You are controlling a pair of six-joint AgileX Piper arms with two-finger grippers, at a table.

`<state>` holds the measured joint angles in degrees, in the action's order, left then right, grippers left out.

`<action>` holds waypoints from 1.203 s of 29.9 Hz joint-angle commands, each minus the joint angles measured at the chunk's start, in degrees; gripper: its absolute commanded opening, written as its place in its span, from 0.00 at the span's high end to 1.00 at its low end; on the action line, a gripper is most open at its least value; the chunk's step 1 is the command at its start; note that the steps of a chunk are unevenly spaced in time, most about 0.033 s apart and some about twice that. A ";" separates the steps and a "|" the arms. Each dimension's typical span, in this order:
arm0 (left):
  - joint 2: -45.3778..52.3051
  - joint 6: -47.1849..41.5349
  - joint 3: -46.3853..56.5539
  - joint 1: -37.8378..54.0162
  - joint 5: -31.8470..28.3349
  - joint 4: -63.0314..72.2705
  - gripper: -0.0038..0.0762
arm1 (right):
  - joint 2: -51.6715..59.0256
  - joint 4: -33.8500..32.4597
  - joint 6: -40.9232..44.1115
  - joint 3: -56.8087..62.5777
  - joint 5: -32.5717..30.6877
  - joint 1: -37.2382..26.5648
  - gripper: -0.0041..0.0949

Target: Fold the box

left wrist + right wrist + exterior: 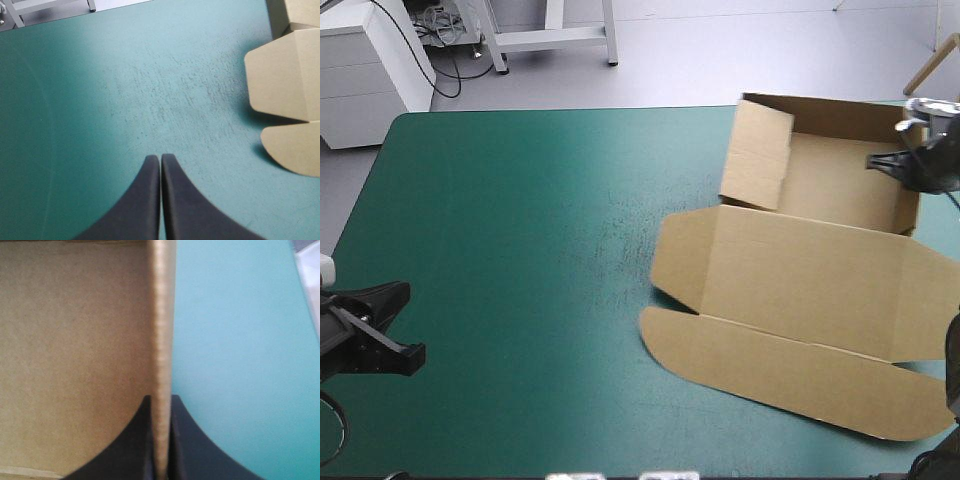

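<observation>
1. I count one box [800, 270] on the right half of the teal-green cover [520, 250]: tray far, lid flat near.
2. Two grippers: the right gripper [161, 407] pinches the tray's right wall.
3. The left gripper [160, 159], pressed together, hangs near left, well apart from the box.

The high view looks down from behind over the whole table [520, 250], with the box [800, 280] at the frame's right. The left wrist view faces the box from well off. The right wrist view sits close along its wall.
</observation>
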<state>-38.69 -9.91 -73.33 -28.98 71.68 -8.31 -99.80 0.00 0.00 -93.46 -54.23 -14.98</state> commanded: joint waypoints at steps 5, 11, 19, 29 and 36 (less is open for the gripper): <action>-0.43 -0.37 -1.10 -0.09 2.41 0.02 0.96 | -1.80 0.85 -1.68 -2.09 4.47 -12.73 0.98; -0.43 -0.37 -1.10 -0.09 2.28 -0.63 0.96 | -4.57 0.90 -2.79 -2.09 4.47 -13.43 0.97; -0.43 -0.26 -1.10 -0.09 1.68 -1.47 0.96 | -5.20 1.17 -2.79 -2.09 5.55 -13.43 0.50; -0.43 -0.36 -1.10 -0.09 1.68 -1.47 0.96 | -4.60 1.18 -2.79 -9.35 -2.55 -13.43 0.14; -0.43 -0.36 -1.10 -0.09 2.07 -1.23 0.96 | -0.28 7.41 -8.73 -18.45 -14.78 -12.94 0.15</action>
<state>-38.69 -9.91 -73.33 -28.98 71.68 -9.40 -105.82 4.35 -6.67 -108.82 -67.91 -28.05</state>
